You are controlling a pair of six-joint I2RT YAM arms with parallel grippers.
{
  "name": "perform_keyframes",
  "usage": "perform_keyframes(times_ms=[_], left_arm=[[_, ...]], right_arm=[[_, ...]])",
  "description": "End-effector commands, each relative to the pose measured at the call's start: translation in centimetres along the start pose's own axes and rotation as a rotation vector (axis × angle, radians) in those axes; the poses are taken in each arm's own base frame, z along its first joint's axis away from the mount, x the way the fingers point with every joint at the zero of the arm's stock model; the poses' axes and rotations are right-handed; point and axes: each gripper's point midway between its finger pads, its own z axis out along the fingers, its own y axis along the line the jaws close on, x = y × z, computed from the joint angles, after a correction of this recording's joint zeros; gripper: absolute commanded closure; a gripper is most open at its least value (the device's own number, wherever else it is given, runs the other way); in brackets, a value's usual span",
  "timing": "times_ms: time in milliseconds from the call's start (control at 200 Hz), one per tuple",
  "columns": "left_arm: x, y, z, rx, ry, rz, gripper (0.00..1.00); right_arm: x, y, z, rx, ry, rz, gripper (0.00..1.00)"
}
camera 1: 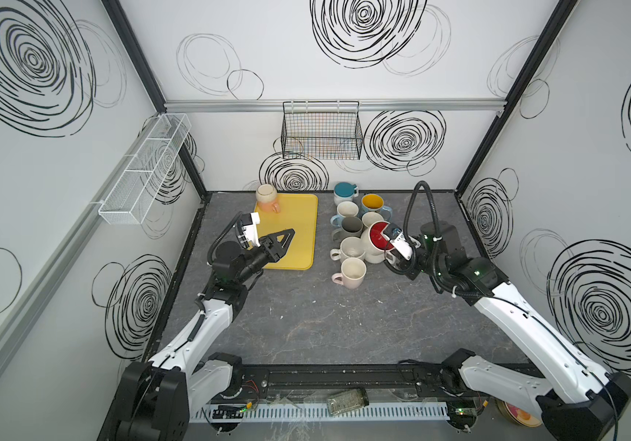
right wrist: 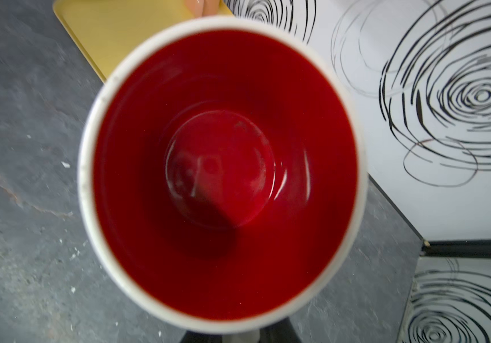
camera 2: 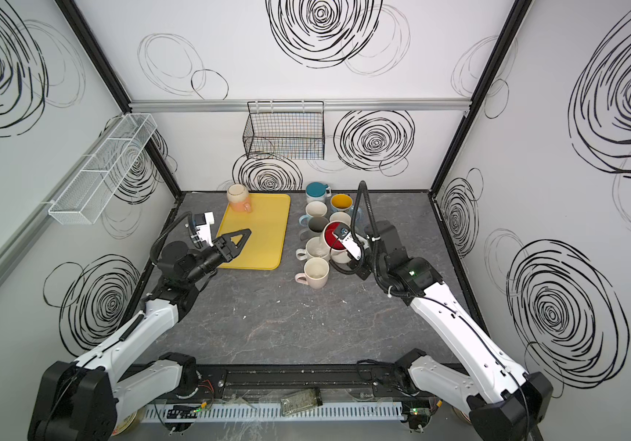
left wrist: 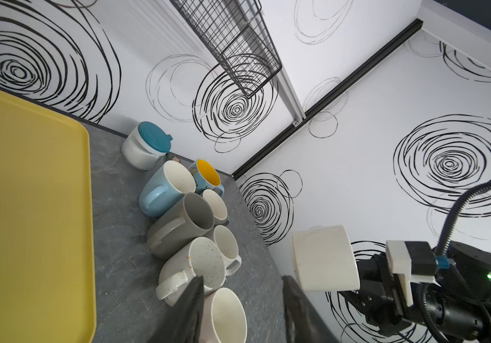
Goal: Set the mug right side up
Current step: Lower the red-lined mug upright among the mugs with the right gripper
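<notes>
Right arm: pincer (right wrist: 240, 337) is clenched on the white mug with red interior (camera 1: 379, 236). Only the finger bases show below the rim in the right wrist view, so I cannot tell whether the grip is on the handle or the wall.

Mug position: held off the bench (camera 1: 306, 324), at the right edge of the mug cluster (camera 1: 352, 250). It is tilted, not level. In both top views the red mouth faces up and toward the right. In the left wrist view its white side shows against the wall, clear of the bench surface.

Left arm: pincer (camera 1: 288, 235) hangs over the yellow tray (camera 1: 300, 214). It is released, fingers apart with nothing between them in the left wrist view.

Other: a peach mug (camera 1: 267, 196) sits on the tray's far left corner. The cluster mugs stand close together just right of the tray, mouths up where visible.
</notes>
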Motion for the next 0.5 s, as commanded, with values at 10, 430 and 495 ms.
perform_keyframes(times_ms=[10, 430, 495], left_arm=[[-1.0, -1.8, 1.0, 0.073, 0.008, 0.055, 0.54], [0.1, 0.0, 1.2, 0.07, 0.046, 0.032, 0.54], [0.1, 0.2, 1.0, 0.067, 0.045, 0.028, 0.54]], right_arm=[[1.6, -0.3, -0.8, 0.013, -0.015, -0.063, 1.0], [6.5, 0.2, 3.4, -0.09, 0.102, 0.035, 1.0], [6.7, 0.3, 4.1, -0.093, 0.108, 0.037, 1.0]])
